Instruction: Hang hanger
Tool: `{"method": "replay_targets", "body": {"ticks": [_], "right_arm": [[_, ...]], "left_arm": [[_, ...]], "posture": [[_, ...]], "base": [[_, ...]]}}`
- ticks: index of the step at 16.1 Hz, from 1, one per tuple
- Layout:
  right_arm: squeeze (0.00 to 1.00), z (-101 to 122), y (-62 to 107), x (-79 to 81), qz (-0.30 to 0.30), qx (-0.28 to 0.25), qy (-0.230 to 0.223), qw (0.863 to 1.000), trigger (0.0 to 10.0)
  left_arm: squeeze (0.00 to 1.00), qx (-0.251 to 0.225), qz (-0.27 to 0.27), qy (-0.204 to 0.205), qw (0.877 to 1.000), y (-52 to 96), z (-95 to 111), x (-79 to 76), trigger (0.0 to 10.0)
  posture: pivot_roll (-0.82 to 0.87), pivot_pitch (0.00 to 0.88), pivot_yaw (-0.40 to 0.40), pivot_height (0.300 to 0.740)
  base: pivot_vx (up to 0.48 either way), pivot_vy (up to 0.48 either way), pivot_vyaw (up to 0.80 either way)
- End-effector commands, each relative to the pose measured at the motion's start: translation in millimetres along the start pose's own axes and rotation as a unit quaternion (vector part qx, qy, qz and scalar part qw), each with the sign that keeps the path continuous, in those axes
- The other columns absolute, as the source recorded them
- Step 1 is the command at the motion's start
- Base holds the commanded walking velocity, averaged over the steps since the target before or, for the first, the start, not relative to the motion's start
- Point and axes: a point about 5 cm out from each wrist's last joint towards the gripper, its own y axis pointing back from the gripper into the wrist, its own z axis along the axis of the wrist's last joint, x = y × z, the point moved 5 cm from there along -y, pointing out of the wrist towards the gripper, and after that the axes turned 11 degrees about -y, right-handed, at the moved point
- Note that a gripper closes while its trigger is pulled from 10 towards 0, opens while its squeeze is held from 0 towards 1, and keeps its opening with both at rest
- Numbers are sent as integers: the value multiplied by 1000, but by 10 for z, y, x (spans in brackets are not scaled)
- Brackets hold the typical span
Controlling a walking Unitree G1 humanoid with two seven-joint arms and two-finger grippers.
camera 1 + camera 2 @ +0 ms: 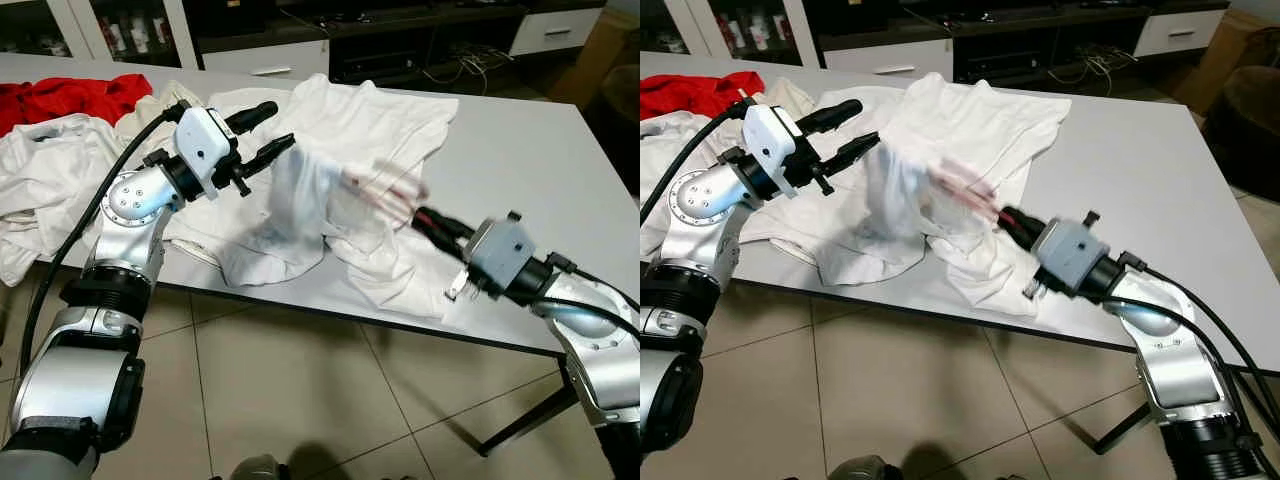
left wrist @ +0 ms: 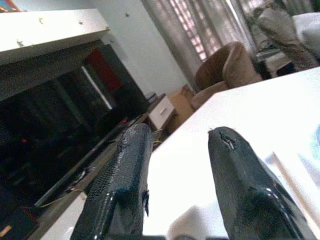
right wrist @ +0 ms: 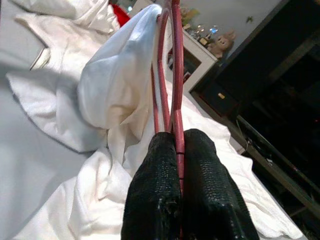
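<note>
Nearest us, at the lower right of the head view, our right gripper [image 3: 176, 150] has its fingers pinched tight on a red hanger [image 3: 172, 75]. The hanger is lifted over the grey table [image 1: 540, 150] at mid-frame, blurred, with a white shirt [image 1: 300, 200] draped on it. Left of centre, our left gripper [image 1: 268, 132] hovers just beside the shirt, fingers parted and holding nothing. Farther back, more white garments [image 1: 40, 170] and a red cloth [image 1: 70, 95] lie at the upper left.
</note>
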Motion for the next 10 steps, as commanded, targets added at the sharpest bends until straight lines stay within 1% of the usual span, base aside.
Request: {"method": "replay_targets", "body": {"ticks": [1, 2, 3, 5, 6, 8, 9, 10], "right_arm": [[0, 59, -12, 9, 8, -10, 17, 1000, 10000], [0, 71, -26, 12, 11, -12, 17, 1000, 10000], [0, 78, -37, 11, 13, -13, 18, 1000, 10000], [0, 62, -54, -10, 15, -9, 23, 1000, 10000], [0, 45, -58, -31, 14, -5, 26, 1000, 10000], [0, 29, -54, -43, 15, -2, 27, 1000, 10000], [0, 25, -54, -36, 18, -1, 28, 999, 10000], [0, 27, -55, -18, 23, -1, 29, 999, 10000]], "left_arm": [[0, -12, -11, 9, 1000, -18, 46, 8, 10000], [1000, -21, -36, 32, 999, -8, 58, -61, 10000], [1000, -24, -64, 45, 997, 5, 58, -143, 10000], [1000, -22, -101, 72, 992, 41, 40, -256, 10000], [1000, -20, -106, 74, 991, 60, 36, -263, 10000], [1000, -13, -105, 61, 993, 84, 28, -233, 10000], [722, 0, -118, 51, 992, 118, 1, -244, 10000], [0, 13, -134, 39, 990, 151, -32, -269, 10000]], "posture": [[123, 0, 39, 740], [123, 0, 39, 740], [125, 0, 40, 740], [130, 0, 39, 740], [131, 0, 37, 740], [134, 0, 35, 740], [134, 0, 35, 740], [134, 0, 35, 740]], "base": [[0, 0, 0], [0, 0, 0], [0, 0, 0], [0, 0, 0], [0, 0, 0], [0, 0, 0], [0, 0, 0], [0, 0, 0]]}}
